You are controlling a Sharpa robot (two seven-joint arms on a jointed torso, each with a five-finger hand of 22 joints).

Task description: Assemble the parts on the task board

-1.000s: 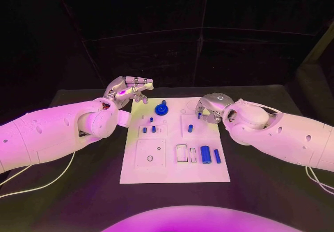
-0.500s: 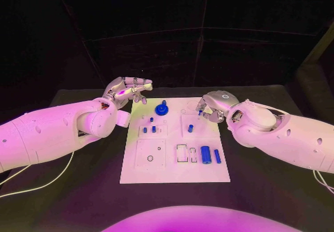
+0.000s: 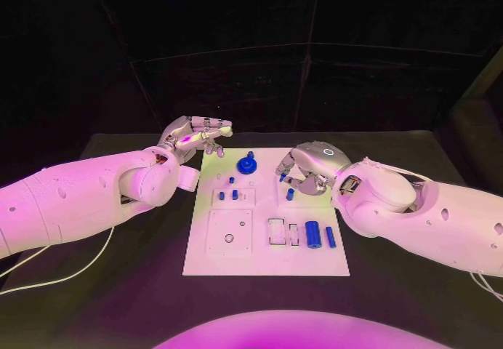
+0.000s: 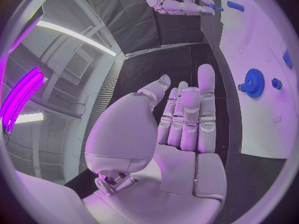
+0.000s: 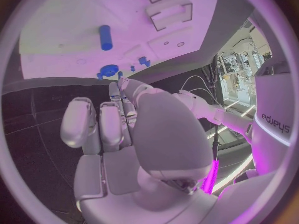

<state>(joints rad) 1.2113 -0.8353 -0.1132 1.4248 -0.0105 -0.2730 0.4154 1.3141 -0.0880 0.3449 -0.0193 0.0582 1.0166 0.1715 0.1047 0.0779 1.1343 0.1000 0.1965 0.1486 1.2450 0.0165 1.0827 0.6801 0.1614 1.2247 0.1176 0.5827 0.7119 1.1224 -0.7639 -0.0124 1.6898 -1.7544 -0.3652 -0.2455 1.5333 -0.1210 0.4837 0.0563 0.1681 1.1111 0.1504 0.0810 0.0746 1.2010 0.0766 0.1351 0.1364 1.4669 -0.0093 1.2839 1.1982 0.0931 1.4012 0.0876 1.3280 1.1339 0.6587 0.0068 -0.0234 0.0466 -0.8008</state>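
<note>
Right hand (image 3: 304, 169) over the far right of the task board (image 3: 210, 254); a small blue pin (image 4: 214, 7) is pinched at its fingertips.
The left hand (image 3: 194, 134) is held off the board's far left corner, fingers extended together, nothing grasped. One blue gear (image 3: 246, 164) sits between the hands. Two blue cylinders (image 3: 310, 233) lie near the right edge, long axes running near-to-far.

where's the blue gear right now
In the head view the blue gear sits at the far edge of the task board, slightly toward the robot's left, between the left hand and right hand.
</note>
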